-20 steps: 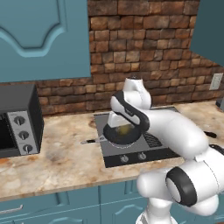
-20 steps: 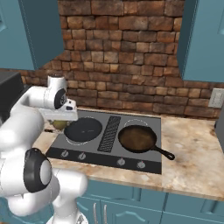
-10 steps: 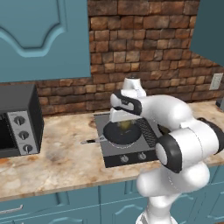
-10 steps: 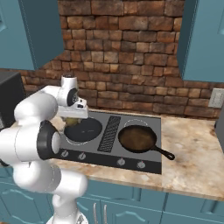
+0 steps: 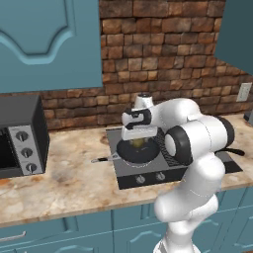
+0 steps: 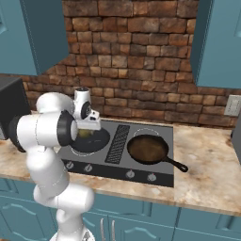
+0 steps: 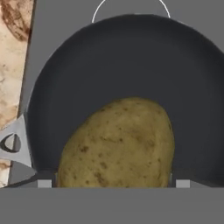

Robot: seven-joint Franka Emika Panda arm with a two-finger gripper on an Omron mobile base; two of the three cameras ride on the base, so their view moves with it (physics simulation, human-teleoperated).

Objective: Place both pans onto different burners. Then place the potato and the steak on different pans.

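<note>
The shallow black pan (image 5: pixel 129 152) (image 6: pixel 92 140) (image 7: pixel 131 57) sits on the cooktop's (image 6: pixel 155 129) left burner, its thin grey handle (image 5: pixel 101 159) pointing left over the counter. The potato (image 5: pixel 138 143) (image 6: pixel 86 134) (image 7: pixel 118 144) is held above it. My gripper (image 5: pixel 139 139) (image 6: pixel 88 131) (image 7: pixel 113 183) is closed on the potato, with a fingertip against either side of it. The brown skillet (image 6: pixel 148 149) rests on the right burner, handle toward the front right. A white burner circle (image 7: pixel 131 3) shows beyond the black pan. The steak is out of view.
A dark microwave (image 5: pixel 20 136) stands on the counter to the left. Cooktop knobs (image 5: pixel 141 179) (image 6: pixel 127 174) line the front edge. Behind runs a brick wall with an outlet (image 6: pixel 232 106) at the right. Teal cabinets hang above. My own arm crosses over the cooktop's right half in the left base view.
My elbow and forearm have swung up and in toward the cooktop. The hand has moved farther over the black pan, closed, and the potato has moved with it.
</note>
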